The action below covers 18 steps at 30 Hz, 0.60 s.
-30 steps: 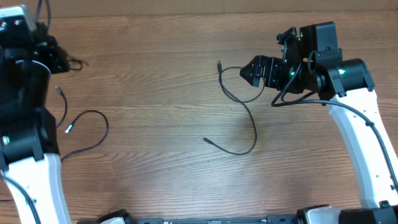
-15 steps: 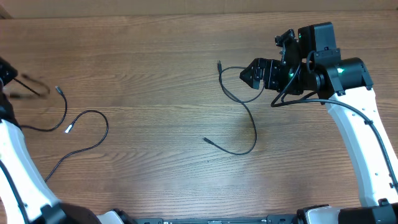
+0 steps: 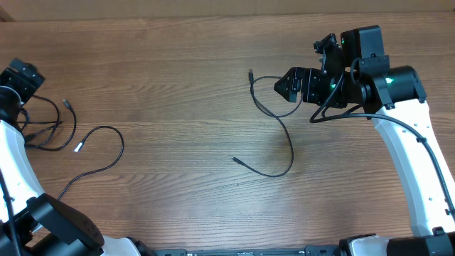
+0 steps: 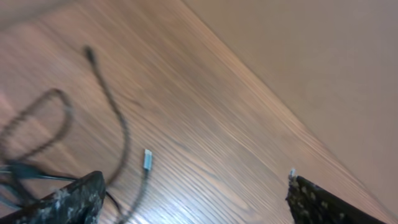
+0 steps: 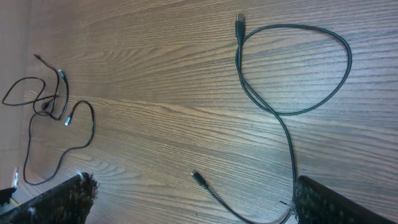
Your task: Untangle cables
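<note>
Left gripper [image 4: 193, 186] at 9 o'clock of the overhead view, jaws spread wide with nothing between them. Right gripper [image 5: 193, 190] at 2 o'clock, likewise wide and empty. Left cables [image 3: 122, 146] lie loosely bundled on the table [image 3: 178, 85] beside the left gripper. The right cable [image 3: 290, 146] lies just off centre, its loop toward 1 o'clock. The left wrist view (blurred) shows only the silver-white plug [image 4: 147, 160] and nearby loops, while the right wrist view takes in both groups. Half a second earlier a cord hung lifted at the left edge; it now rests on the wood. The right cable is unchanged.
</note>
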Motion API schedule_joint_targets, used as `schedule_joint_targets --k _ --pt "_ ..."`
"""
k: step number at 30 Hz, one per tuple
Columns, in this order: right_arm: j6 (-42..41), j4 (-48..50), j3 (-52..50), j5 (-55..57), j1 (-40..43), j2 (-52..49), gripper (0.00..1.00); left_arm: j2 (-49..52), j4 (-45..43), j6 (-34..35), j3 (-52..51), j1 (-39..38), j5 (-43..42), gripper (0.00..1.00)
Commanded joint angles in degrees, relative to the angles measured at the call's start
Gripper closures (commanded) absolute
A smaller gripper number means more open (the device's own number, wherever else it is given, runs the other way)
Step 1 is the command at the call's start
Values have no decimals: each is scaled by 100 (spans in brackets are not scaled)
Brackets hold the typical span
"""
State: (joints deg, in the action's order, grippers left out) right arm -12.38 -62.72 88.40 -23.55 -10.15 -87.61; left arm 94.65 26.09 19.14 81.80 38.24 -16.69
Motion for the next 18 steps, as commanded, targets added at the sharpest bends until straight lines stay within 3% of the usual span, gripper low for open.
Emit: schedule_joint_targets --k 1,8,12,18 --pt "50 39 81 50 15 -24 0 22 256 -142 55 -116 -992 2" --pt "-83 -26 81 428 17 -111 0 22 1154 -1003 55 -922 -1062 1" --pt "-946 -184 81 1515 28 -179 0 33 1517 -1631 52 -1862 -1058 0" --pt "-1661 -533 81 2479 208 -188 0 234 1569 -1495 52 -3504 -1056 0"
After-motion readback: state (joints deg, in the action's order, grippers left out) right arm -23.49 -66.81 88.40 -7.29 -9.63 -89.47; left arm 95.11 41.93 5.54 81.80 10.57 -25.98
